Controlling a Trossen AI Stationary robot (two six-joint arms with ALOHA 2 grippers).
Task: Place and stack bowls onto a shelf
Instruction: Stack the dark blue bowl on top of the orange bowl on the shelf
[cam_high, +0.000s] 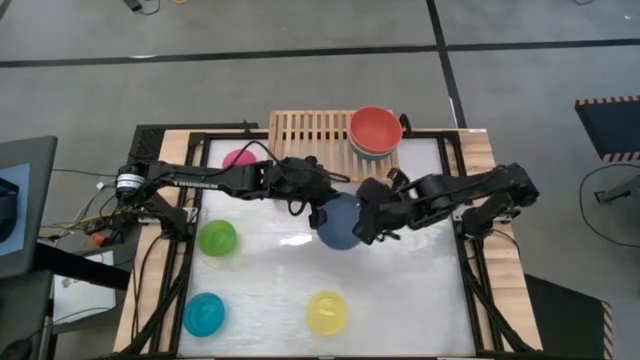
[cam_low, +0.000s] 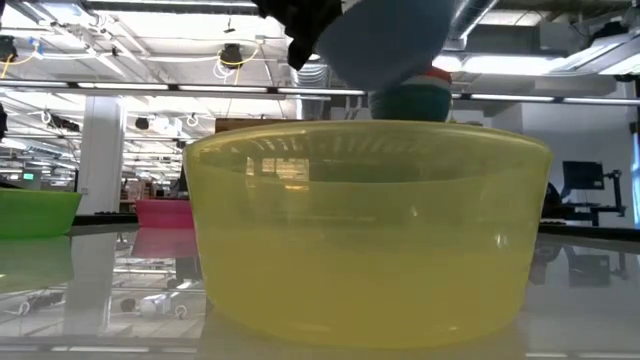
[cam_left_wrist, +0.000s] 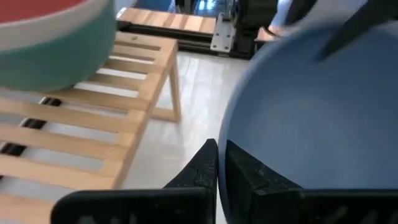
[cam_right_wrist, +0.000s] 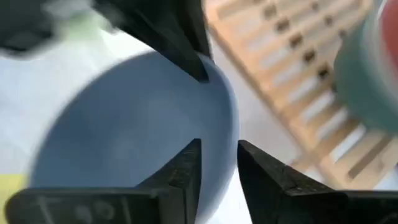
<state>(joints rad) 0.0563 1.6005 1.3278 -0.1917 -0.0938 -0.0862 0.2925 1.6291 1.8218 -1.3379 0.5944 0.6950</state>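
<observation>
Grey-blue bowl (cam_high: 338, 222): mid-bench, near shelf (cam_high: 310, 132). Left gripper (cam_left_wrist: 219, 163) fingers clenched on its rim; right gripper (cam_right_wrist: 217, 158) fingers parted astride the rim. Risk: one-sided pinch slipping, bowl dropping.

Grey-blue bowl (cam_high: 338, 222), red bowl (cam_high: 375, 126), yellow bowl (cam_high: 327, 311), light-wood shelf (cam_high: 305, 135)

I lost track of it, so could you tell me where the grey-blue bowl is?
High view: the grey-blue bowl sits mid-table between both grippers, just before the shelf.
</observation>
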